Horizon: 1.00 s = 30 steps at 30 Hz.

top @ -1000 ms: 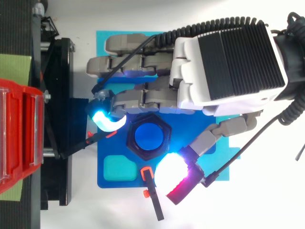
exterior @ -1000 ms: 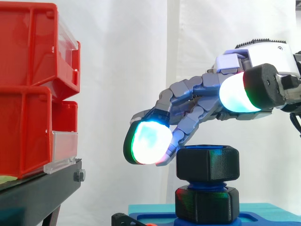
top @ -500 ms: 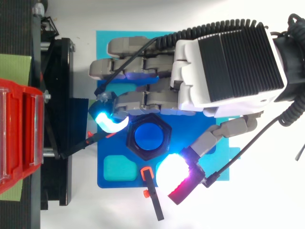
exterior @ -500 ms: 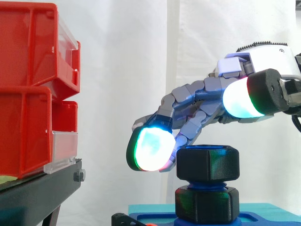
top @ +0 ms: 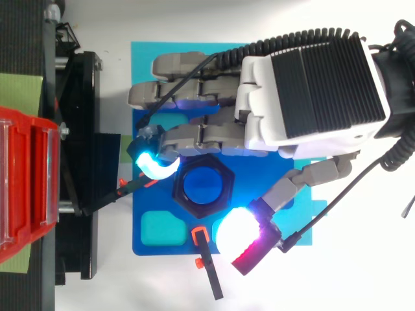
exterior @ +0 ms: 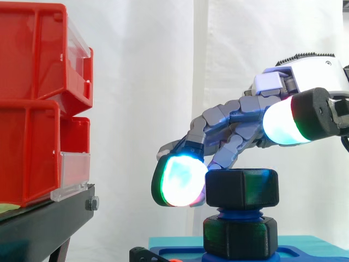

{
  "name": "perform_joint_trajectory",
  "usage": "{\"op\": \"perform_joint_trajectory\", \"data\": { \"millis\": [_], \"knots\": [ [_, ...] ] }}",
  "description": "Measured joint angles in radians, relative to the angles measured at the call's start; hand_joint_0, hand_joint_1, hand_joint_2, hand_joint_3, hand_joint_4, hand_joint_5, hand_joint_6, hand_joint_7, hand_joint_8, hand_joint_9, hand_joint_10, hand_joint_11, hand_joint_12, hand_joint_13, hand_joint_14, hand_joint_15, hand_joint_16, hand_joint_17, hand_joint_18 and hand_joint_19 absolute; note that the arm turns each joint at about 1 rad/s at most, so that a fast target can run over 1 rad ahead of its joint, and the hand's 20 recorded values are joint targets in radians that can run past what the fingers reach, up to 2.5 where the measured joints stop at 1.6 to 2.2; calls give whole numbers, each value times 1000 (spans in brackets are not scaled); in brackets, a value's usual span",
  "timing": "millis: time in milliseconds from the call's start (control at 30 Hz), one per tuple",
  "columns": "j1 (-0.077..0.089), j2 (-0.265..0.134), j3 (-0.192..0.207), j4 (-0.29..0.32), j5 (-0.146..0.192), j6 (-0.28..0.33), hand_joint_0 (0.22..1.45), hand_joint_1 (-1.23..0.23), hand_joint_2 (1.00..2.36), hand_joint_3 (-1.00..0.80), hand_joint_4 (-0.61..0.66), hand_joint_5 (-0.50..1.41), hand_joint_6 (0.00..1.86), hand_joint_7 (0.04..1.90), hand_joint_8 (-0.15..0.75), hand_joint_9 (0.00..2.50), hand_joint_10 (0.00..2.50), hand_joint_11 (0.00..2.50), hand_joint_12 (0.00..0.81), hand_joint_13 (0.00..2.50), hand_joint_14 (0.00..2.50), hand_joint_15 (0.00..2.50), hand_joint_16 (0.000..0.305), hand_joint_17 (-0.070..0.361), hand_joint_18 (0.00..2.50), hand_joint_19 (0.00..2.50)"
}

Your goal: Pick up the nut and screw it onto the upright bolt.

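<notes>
Well, the black nut [exterior: 241, 188] has six flat sides and looks hard and a bit shiny. It sits on top of the round blue bolt [top: 202, 186], above a second black six-sided piece [exterior: 240, 236] on a flat blue plate [top: 165, 249]. The grey hand [top: 311, 91] hangs over the nut, spread loose and holding nothing. One fat glowing fingertip [exterior: 182, 180] is just beside the nut. Smooth red bins [exterior: 32, 103] stand well apart.

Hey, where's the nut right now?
In the side view the black nut sits on the blue bolt, low and right of centre, above a black hex base; the hand arches over it from the right.
</notes>
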Motion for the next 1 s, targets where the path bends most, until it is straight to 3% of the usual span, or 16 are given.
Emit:
{"op": "perform_joint_trajectory", "data": {
  "millis": [333, 667, 1000],
  "knots": [
    [-3, 0, 0, 2, -1, 4, 448, -260, 1000, -500, 302, -82, 504, 1001, 263, 595, 0, 0, 316, 173, 0, 0, 36, 80, 0, 0],
    [-7, 0, 0, 3, -2, 17, 457, -288, 1000, -500, 235, -27, 504, 1275, 268, 694, 0, 0, 305, 249, 0, 0, 33, 74, 0, 0],
    [-19, 0, 1, 1, -2, 20, 465, -316, 1000, -500, 166, 17, 502, 1425, 272, 825, 0, 0, 286, 355, 0, 0, 28, 64, 0, 0]
  ]
}}
